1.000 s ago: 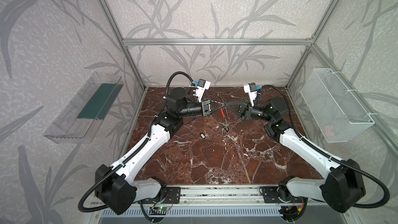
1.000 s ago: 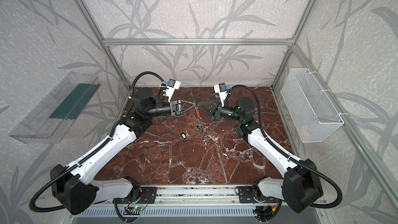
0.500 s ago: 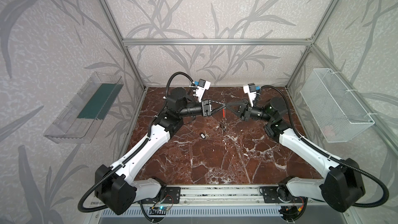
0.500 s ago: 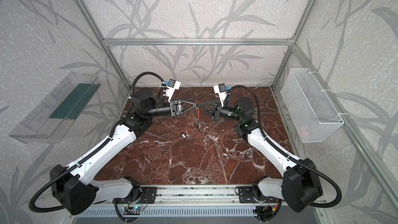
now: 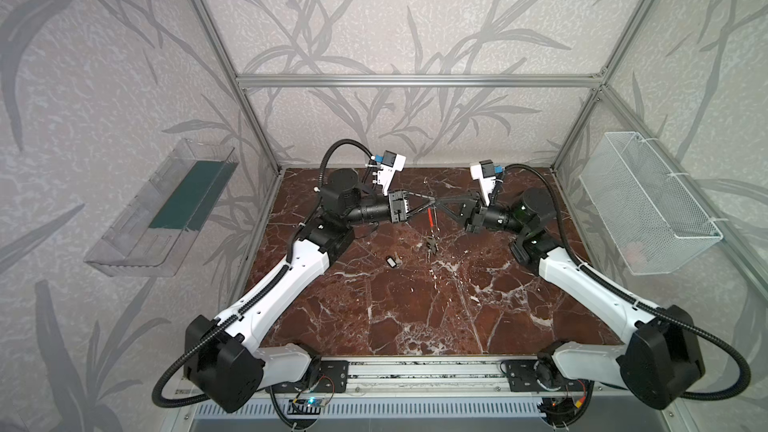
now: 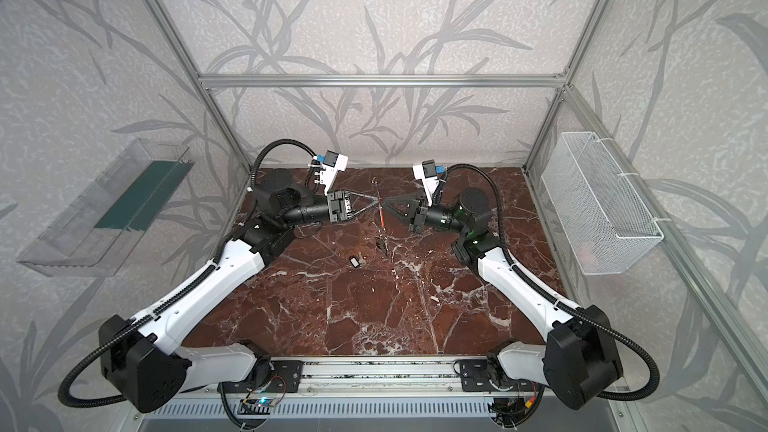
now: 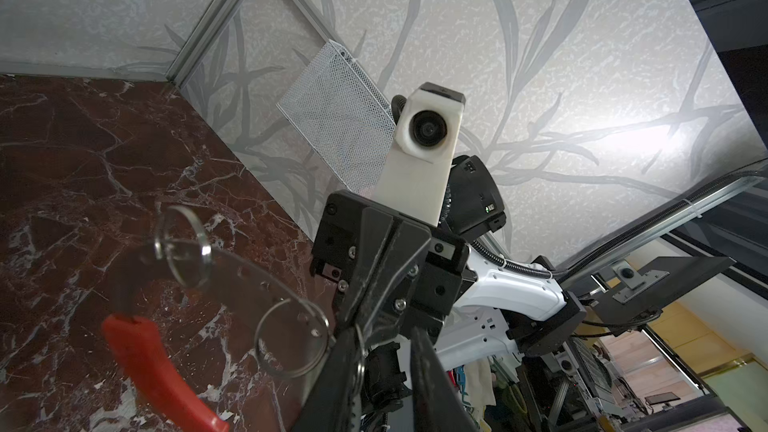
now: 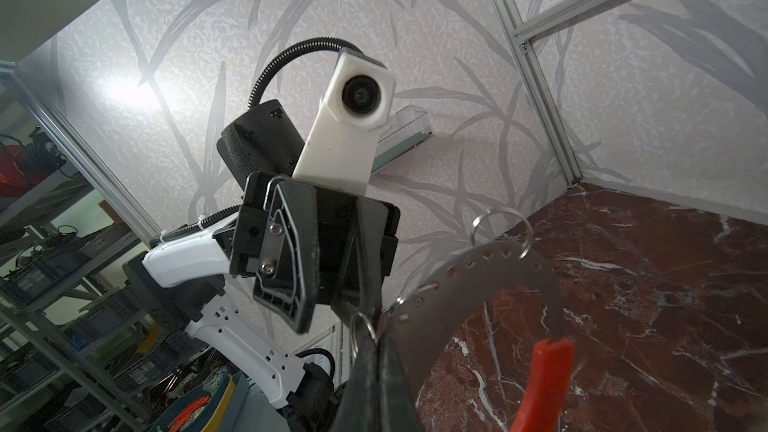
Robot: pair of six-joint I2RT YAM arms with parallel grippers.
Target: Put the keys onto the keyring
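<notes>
**Left claw released; keyring now carried by the right claw alone**

**Finding.** The left claw [image 5: 429,202] has opened to a narrow gap. In the left wrist view its fingers [image 7: 432,380] stand apart with nothing pinched between them. A split ring [image 7: 291,338] sits just beside one finger and appears threaded through a hole in the band. The right claw [image 5: 439,202] is clamped tight on the grey band of the keyring [image 8: 478,284]. It holds the keyring in mid-air between the arms, red arc [image 5: 432,218] pointing down.

**Task items.** A key cluster [image 5: 430,243] sits directly below the keyring in both top views. The frames do not show whether it dangles or lies on the table [image 5: 415,305]. A loose key [image 5: 392,261] lies on the table, apart from both claws.

**Meaning.** The release reads as the end of a threading step. The left claw looks free to fetch the loose key, which is not yet on the keyring.

**Against the earlier frame.**
- A second ago the left claw was shut at the same meeting point.
- The red arc was tilted then and now hangs near vertical.
- The key cluster has shifted slightly left, which suggests it hangs from the keyring.
- The loose key has not moved.
</notes>
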